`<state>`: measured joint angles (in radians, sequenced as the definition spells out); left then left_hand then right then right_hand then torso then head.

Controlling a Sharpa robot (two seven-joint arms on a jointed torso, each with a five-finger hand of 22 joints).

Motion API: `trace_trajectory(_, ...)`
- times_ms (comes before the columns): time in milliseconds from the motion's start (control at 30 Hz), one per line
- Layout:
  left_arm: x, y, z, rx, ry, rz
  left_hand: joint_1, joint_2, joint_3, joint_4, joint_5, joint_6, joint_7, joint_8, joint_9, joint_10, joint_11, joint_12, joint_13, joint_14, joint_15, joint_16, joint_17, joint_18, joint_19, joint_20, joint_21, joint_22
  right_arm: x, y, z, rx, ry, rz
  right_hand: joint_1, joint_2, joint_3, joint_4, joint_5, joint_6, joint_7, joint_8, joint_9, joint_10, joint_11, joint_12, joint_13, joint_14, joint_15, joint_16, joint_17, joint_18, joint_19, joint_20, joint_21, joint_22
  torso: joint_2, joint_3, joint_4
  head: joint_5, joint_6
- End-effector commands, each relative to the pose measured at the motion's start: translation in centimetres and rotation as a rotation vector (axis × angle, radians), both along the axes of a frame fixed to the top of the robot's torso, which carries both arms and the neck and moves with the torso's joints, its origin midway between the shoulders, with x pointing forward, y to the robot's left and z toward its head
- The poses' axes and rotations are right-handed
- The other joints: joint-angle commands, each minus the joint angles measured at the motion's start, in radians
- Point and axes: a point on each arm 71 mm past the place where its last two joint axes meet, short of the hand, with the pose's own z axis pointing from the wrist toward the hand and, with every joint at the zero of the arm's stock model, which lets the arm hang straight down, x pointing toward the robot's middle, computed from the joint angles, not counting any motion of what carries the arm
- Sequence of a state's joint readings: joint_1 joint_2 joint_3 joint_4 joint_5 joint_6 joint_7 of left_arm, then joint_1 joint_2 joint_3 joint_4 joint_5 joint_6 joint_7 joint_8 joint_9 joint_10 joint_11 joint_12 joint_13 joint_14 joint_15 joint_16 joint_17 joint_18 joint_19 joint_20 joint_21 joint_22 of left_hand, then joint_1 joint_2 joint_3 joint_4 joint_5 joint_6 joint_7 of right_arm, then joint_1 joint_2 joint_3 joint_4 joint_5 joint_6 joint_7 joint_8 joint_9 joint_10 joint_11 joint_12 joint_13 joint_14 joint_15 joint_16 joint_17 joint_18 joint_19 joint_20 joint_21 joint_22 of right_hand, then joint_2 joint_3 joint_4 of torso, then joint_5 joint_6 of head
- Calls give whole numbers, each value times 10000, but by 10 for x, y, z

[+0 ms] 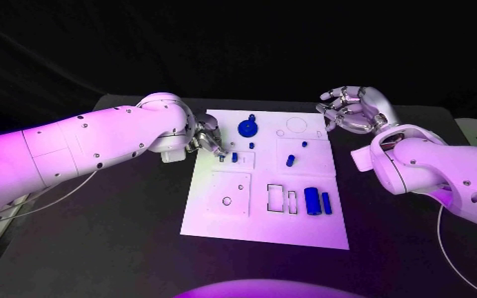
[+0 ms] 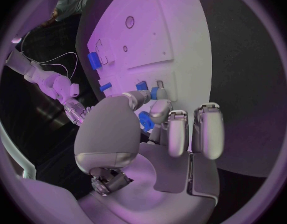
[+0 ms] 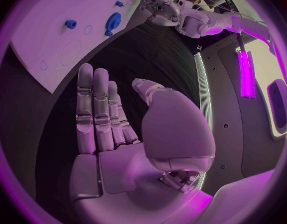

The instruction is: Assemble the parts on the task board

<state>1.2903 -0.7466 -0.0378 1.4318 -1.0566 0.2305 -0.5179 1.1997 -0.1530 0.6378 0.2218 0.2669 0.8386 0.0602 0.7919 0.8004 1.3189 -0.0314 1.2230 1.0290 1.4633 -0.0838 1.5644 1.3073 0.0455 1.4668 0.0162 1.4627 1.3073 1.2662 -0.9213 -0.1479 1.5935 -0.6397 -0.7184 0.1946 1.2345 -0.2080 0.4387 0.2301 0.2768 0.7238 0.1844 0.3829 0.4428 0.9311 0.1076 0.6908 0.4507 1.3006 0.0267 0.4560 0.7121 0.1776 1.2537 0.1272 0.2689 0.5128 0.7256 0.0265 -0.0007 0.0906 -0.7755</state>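
Leftmost, over the board's left edge: left hand, fingers drawn together low over a small blue peg near the upper left of the task board. From the left wrist view, thumb and one finger close on a small blue piece; probably pinched, so best treated as held. Worth keeping that pinch light and the piece upright, lowering straight over its seat rather than sliding across the plate, and checking alignment before pressing. Risk, as a judgement: a tilted peg jams or skips out of the fingers.

Further right on the board: blue gear near the top edge, another small peg mid-board, an empty rectangular slot below, then a blue cylinder and a slim blue bar lying side by side. All still loose or unseated by the look of it, so much of the assembly remains.

Rightmost, off the board's upper right corner above the desk: right hand, raised, fingers apart and loosely curled, holding nothing. Sensible to keep it clear of the plate until the left hand's piece is seated.
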Motion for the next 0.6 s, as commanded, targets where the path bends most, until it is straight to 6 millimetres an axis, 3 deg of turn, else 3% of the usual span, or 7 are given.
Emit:
trace_trajectory(33, -1, -2, 0, 255, 156, -348, -16, 37, 1310, -1283, 65, 115, -218, 66, 16, 67, -25, 30, -2, 1075, -61, 64, 2635, -18, 176, -63, 55, 663, 0, 1, 0, -23, -81, 114, 9, 119, 16, 45, 54, 18, 48, 46, -11, -81, 0, -42, -11, 76, 18, -60, 14, 37, 51, 5, -63, -11, -9, -5, 5, -2, -14)
trace_trajectory(600, 1, -3, -1, 454, 188, -448, -18, 23, 1331, -1313, 65, 104, -218, 75, 17, 73, -24, 38, 11, 1075, -60, 64, 2635, -20, 179, -64, 60, 673, 0, 2, 0, -21, -89, 122, 27, 122, 10, 42, 79, 15, 51, 55, -22, -66, 1, -55, -63, 91, 19, -111, 48, 38, 71, 6, -94, -55, -6, -18, 5, 7, -40)
